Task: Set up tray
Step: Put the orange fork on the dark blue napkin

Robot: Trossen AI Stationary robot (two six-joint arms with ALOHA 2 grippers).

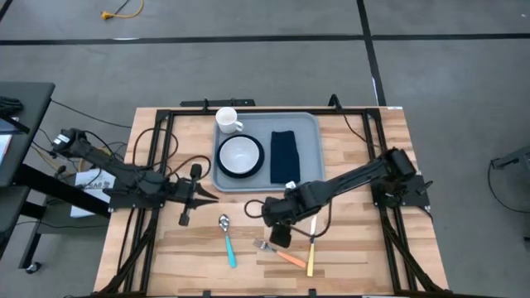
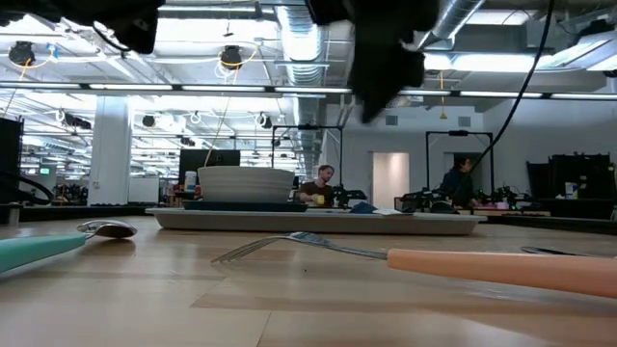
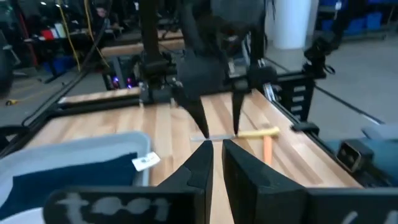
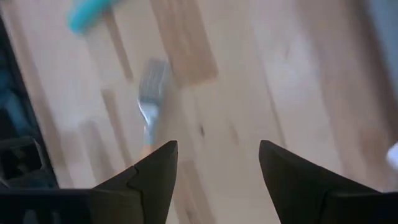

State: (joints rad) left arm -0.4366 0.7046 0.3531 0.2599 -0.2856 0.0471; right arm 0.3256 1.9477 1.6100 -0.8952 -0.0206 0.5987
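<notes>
The light grey-blue tray (image 1: 308, 132) lies at the table's far middle. It carries a white bowl on a dark plate (image 1: 240, 155), a white mug (image 1: 228, 120) and a dark navy napkin (image 1: 284, 157). On the bare wood nearer me lie a teal-handled spoon (image 1: 226, 240), an orange-handled fork (image 1: 280, 254) and a yellow-handled knife (image 1: 312, 248). My right gripper (image 1: 280, 238) hangs open above the fork's tines (image 4: 152, 84), fingers pointing down and touching nothing. My left gripper (image 1: 211, 196) is shut and waits left of the tray's near edge.
The cutlery lies in a loose row near the table's near edge, the fork (image 2: 308, 241) between spoon (image 2: 106, 228) and knife. Bare wood lies to the tray's right and along the near edge. Black frame rails run along both table sides. People sit far back in the room.
</notes>
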